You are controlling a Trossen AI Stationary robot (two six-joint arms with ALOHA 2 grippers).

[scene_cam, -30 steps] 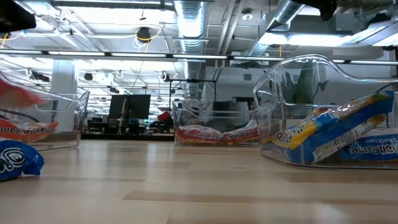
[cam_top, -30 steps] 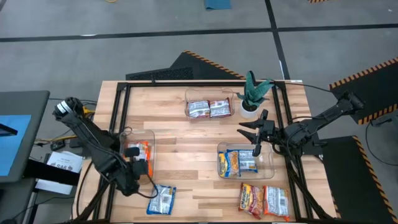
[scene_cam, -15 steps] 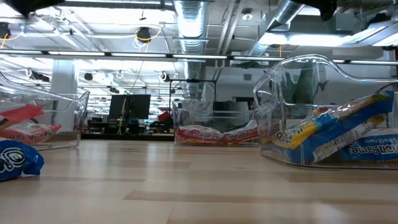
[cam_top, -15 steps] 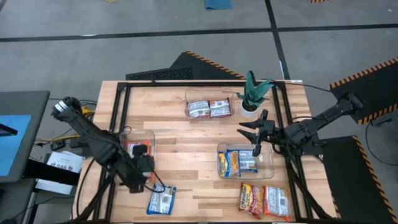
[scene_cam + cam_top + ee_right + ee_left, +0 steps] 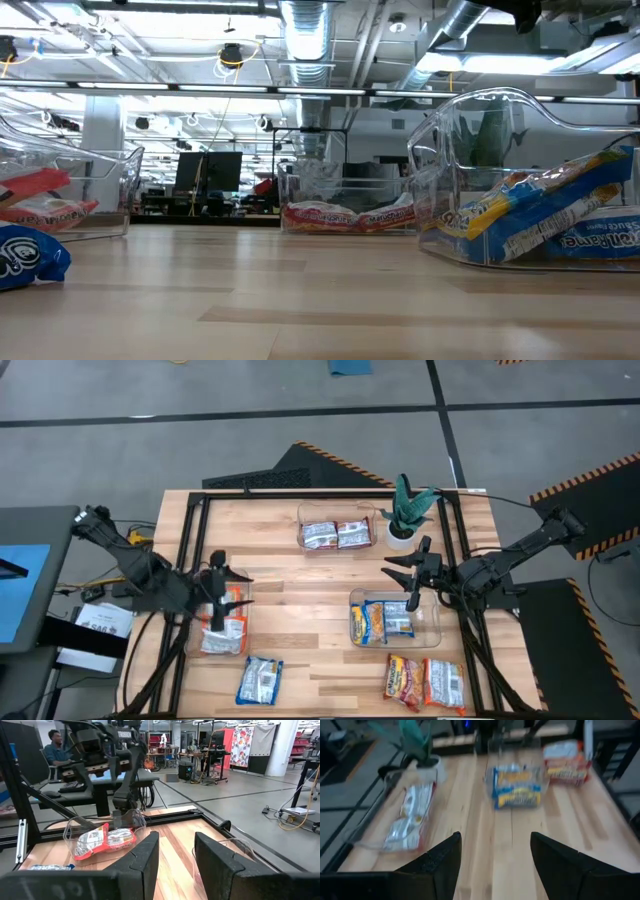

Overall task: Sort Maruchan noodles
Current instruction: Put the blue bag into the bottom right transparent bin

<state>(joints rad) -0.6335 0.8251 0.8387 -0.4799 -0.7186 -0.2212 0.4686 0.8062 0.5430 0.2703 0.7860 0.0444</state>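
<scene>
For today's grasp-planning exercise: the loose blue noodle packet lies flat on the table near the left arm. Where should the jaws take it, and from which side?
Take the blue noodle packet from straight above, jaws across its narrower width at mid-length. It lies flat on the table, so no edge offers itself sideways. The left gripper, open above the left bin, is closest.

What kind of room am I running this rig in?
Most likely an open lab or workshop: exposed ceiling ducts, workbenches with monitors behind the table, and hazard-striped floor mats on bare concrete. A seated person works at a desk nearby.
</scene>
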